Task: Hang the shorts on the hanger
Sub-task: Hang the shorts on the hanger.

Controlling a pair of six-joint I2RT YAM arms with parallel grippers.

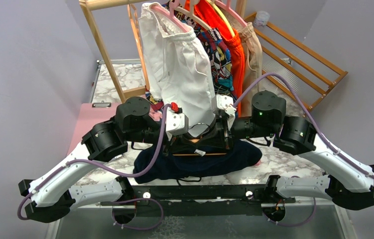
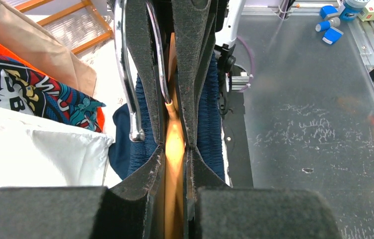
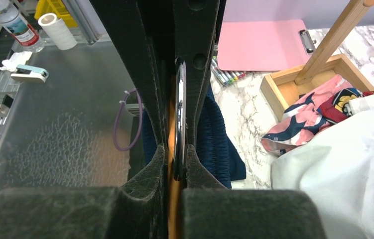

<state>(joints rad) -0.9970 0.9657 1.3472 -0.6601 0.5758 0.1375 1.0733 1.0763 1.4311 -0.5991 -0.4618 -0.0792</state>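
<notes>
The dark navy shorts (image 1: 175,167) hang from the hanger above the marble table in front of the arm bases. Above them both grippers meet tip to tip at the thin orange-tan hanger, whose crossbar (image 1: 199,155) shows just below them. My left gripper (image 1: 192,139) is shut on the hanger's wood (image 2: 175,144); its metal hook (image 2: 125,74) curves up on the left. Opposite it, my right gripper (image 1: 214,137) is shut on the hanger (image 3: 173,199), with the hook's stem (image 3: 181,114) between its fingers. In both wrist views the shorts' ribbed waistband (image 2: 209,124) (image 3: 214,139) hangs on either side of the fingers.
Behind the grippers, a wooden rack (image 1: 100,45) carries white shorts (image 1: 180,64) and a patterned garment on pink hangers, and orange shorts (image 1: 232,45) on a yellow one. A pink clipboard (image 3: 262,45), markers (image 3: 224,77) and the rack's wooden base box (image 3: 299,84) sit on the table.
</notes>
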